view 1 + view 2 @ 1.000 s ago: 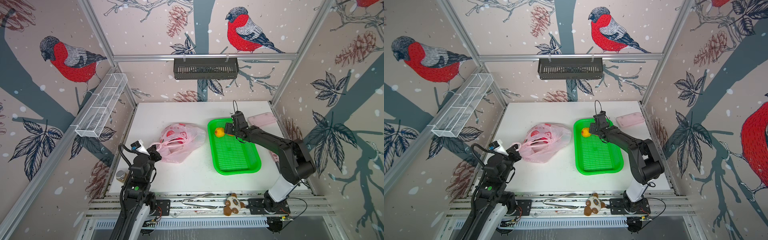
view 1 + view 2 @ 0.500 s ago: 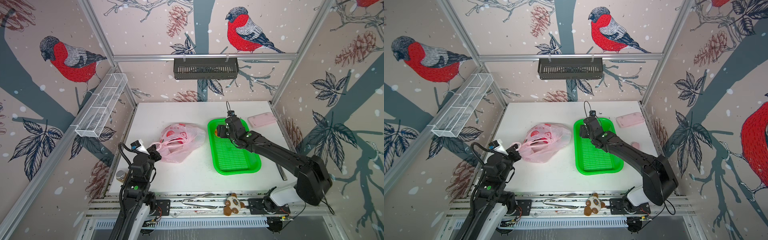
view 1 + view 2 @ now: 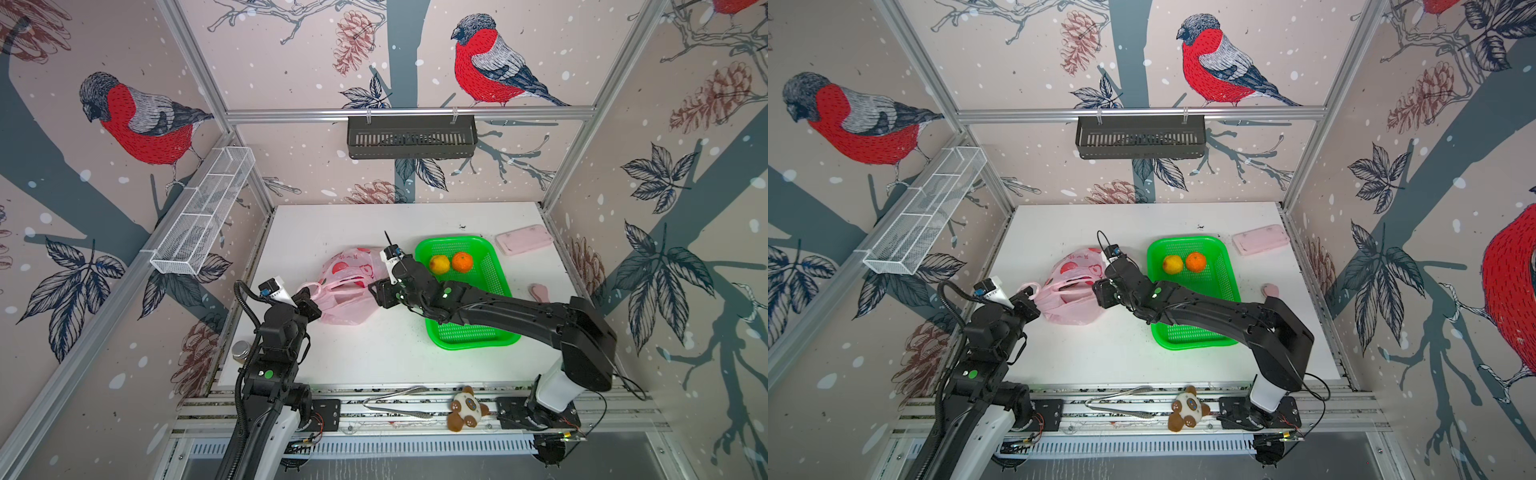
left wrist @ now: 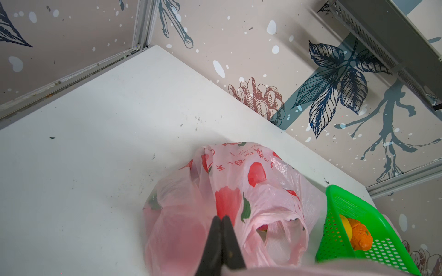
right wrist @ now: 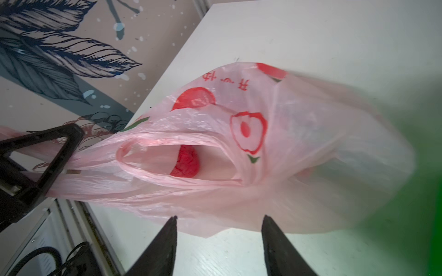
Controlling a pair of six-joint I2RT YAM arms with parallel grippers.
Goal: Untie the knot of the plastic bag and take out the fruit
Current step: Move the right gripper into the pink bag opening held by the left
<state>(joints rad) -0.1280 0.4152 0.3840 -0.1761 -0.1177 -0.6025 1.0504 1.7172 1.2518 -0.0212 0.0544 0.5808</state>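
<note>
The pink plastic bag (image 3: 353, 286) lies left of the middle of the table, its mouth (image 5: 177, 162) gaping. No knot shows. My left gripper (image 3: 309, 301) is shut on a handle strip (image 5: 95, 155) at the bag's near left end; its fingertips (image 4: 226, 221) press together. Inside the bag a bumpy red ball (image 5: 185, 165) of fruit is visible. My right gripper (image 3: 374, 291) hangs open at the bag's right side, its fingertips (image 5: 171, 223) just short of the plastic, with nothing between them. A yellow citrus (image 3: 439, 263) and an orange one (image 3: 462, 262) lie in the green tray (image 3: 490, 332).
A flat pink case (image 3: 523, 244) lies at the back right, with a small pink item (image 3: 539, 291) near the right wall. Metal tongs (image 3: 399, 405) and a plush toy (image 3: 465, 409) rest on the front rail. A small tin (image 3: 240, 350) stands by the left arm.
My right arm has swung left from the tray's far end to the bag's right side, and its jaws have narrowed. The left arm has not moved.
</note>
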